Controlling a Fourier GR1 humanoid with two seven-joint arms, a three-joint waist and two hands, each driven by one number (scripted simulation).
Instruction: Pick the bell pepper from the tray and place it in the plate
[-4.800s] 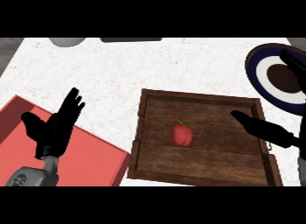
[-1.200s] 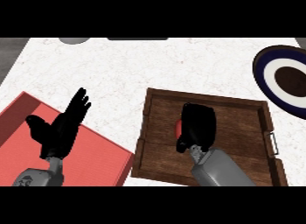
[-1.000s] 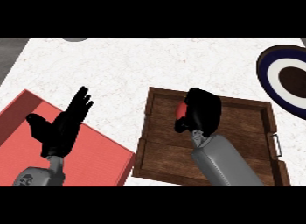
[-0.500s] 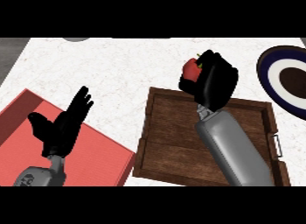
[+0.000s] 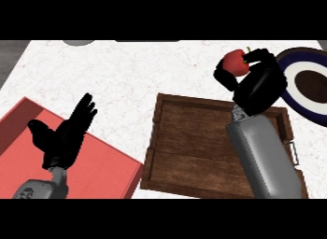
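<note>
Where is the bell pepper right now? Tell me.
In the head view's upper right, the bell pepper is held in the right hand, beyond the wooden tray and left of the plate.

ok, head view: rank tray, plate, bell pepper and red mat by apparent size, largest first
1. Wooden tray and red mat: look alike, and the mat is cut off by the view's edge, so no ranking.
2. Plate, also partly cut off.
3. Bell pepper, held in the right hand.
</note>
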